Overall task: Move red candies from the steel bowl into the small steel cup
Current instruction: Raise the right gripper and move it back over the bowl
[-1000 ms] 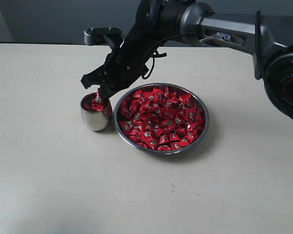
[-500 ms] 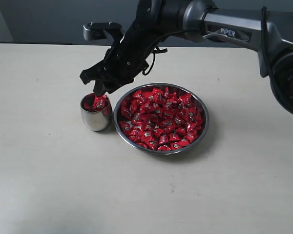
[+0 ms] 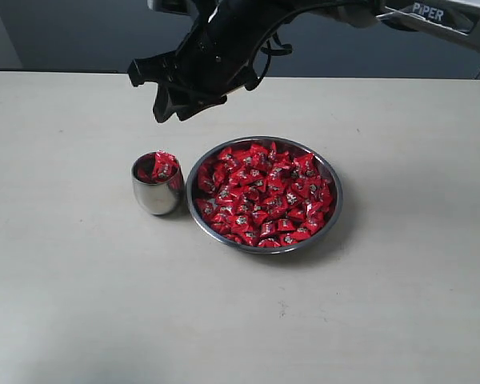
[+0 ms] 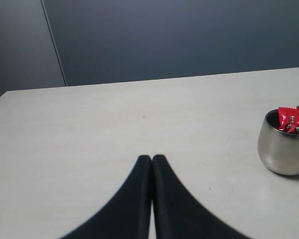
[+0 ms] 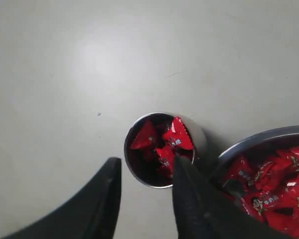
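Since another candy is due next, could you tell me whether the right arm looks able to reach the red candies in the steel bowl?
Probably yes: the right end effector hangs open above the small steel cup, and nothing stands between it and the uncovered red candies in the steel bowl.

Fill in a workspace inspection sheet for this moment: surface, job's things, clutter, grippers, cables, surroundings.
Surface: pale beige table, smooth and dry-looking.
Job's things: wide shallow steel bowl heaped with red wrapped candies; small polished steel cup close beside it, upright, holding several candies, one poking above the rim. Whether cup and bowl touch cannot be told.
Clutter: nothing seen.
Grippers: right gripper open, empty, raised above the cup; left gripper shut, empty, high over the table.
Cables: black cable looped at the right arm's wrist, away from the bowl.
Surroundings: dark grey wall behind the table.
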`<control>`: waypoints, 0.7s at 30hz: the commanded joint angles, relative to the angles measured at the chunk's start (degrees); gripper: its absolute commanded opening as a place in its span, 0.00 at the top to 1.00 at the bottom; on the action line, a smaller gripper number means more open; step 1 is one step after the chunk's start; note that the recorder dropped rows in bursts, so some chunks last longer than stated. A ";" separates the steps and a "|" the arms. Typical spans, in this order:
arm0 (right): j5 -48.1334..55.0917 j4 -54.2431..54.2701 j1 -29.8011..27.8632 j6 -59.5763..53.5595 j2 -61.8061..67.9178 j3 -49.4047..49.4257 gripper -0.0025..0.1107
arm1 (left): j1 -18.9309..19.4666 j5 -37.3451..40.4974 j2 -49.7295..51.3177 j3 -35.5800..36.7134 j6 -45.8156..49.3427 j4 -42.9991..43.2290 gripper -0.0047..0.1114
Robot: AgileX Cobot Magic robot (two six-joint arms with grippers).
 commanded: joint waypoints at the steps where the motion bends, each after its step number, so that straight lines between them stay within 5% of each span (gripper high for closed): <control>1: 1.73 0.29 -0.40 0.57 -0.67 -0.31 0.67 | 0.12 -0.11 -0.27 -0.48 -0.10 0.11 0.96; 11: 5.73 0.39 -1.29 0.68 -2.00 4.17 0.75 | 0.12 -0.11 -0.27 -0.48 -0.10 0.11 0.96; 21: -3.94 -0.12 -4.34 -1.29 -11.15 20.27 0.77 | 0.12 -0.11 -0.27 -0.48 -0.10 0.11 0.96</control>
